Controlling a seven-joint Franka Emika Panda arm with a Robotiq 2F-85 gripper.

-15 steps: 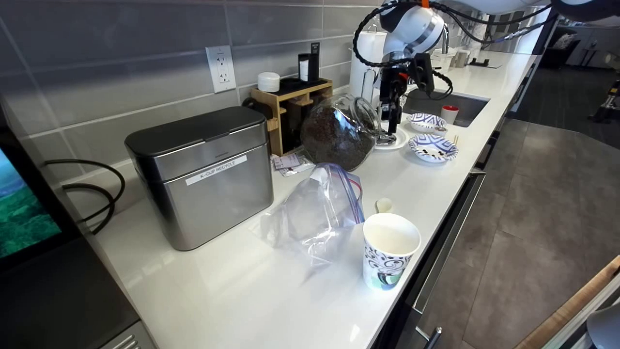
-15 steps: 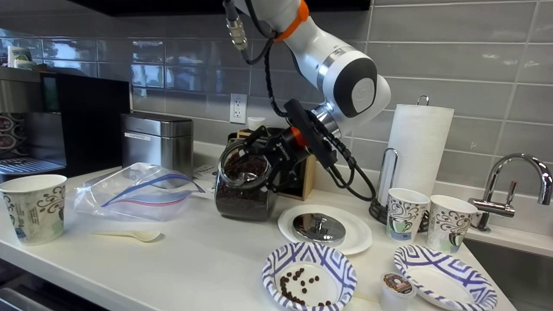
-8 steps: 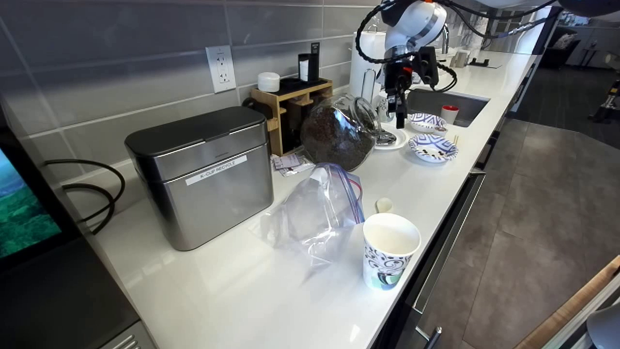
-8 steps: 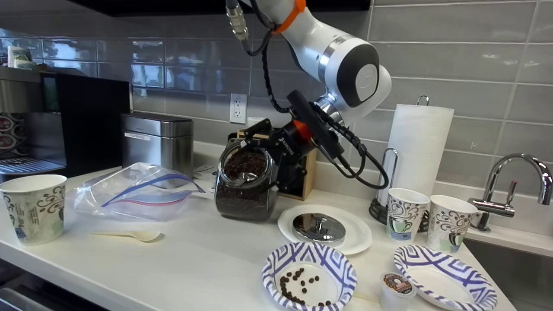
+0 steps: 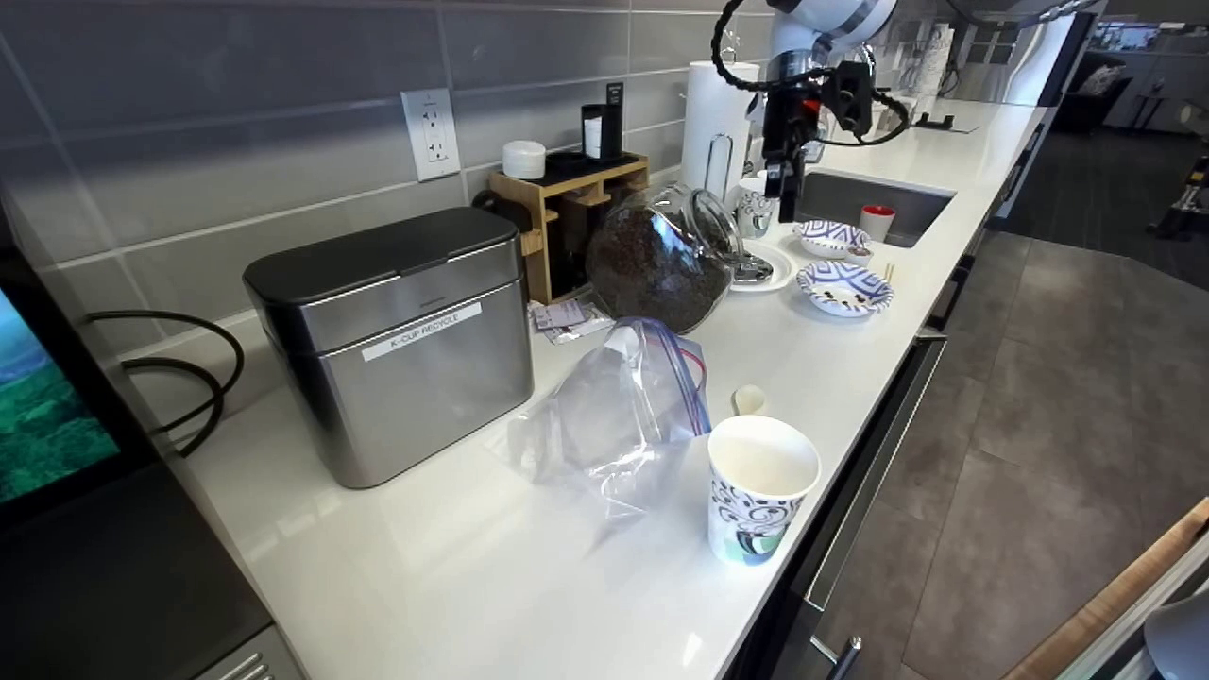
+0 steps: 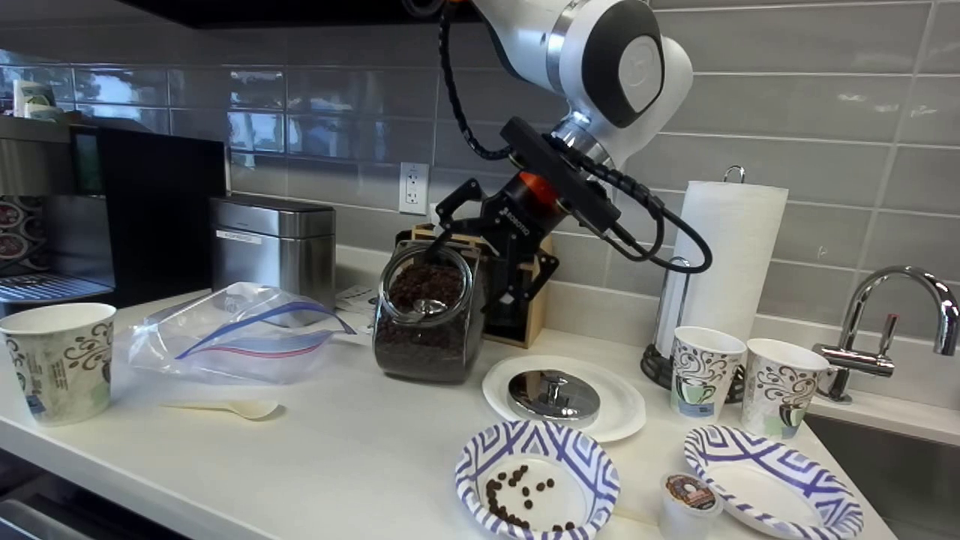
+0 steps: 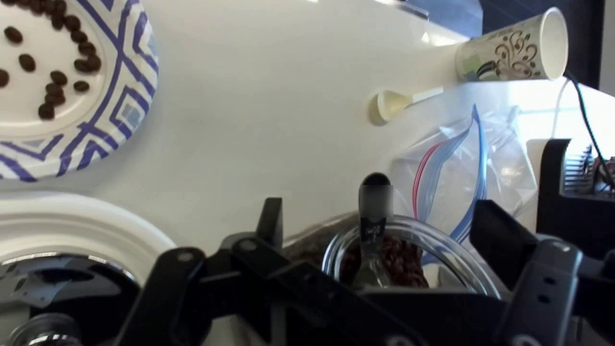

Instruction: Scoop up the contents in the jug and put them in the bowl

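Below the pincer [image 7: 379, 216], the glass jug [image 6: 424, 352] stands on the counter [image 6: 337, 465], slanted mouth facing outward, likely easing access. Pincer spread wide, gripping nothing. Black-handled scoop [image 7: 373, 230] lies across the jug's lip, presumably so the handle can be grasped. Jug clear, round-bellied; beans [image 6: 425, 286] dark brown. Polished lid [image 6: 551, 405], off, rests on the plate [image 6: 624, 410], lower than the pincer. Patterned paper bowl [image 6: 536, 439], shallow, well apart from the pincer, holds scattered beans; transfer looks barely begun.
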